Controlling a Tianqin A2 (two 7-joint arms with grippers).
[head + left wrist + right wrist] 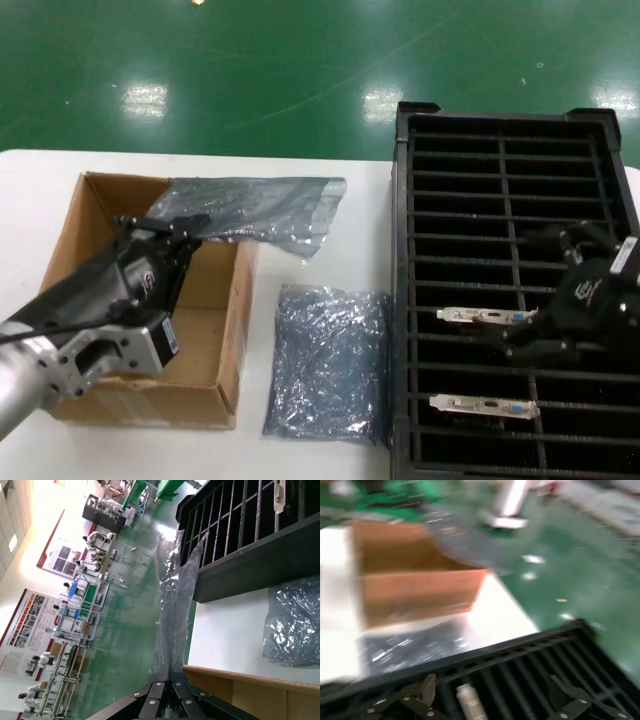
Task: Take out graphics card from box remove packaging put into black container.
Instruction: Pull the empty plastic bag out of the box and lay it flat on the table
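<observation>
the left end effector point(178, 232) is pinched shut on the empty packaging point(255, 208) above the box point(215, 290) — it could snag there — while the right end effector point(530, 335), open around a graphics card point(482, 316), could tilt it in the black container point(400, 300).

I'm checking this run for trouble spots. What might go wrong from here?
1. The left gripper pinches only the edge of an empty bag; its free end hangs past the box and may drag.
2. The right gripper is at a card in the crate; it may tilt across the ribs.

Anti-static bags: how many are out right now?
2. One bag is held by the left gripper above the box; another lies flat on the table beside the crate.
</observation>
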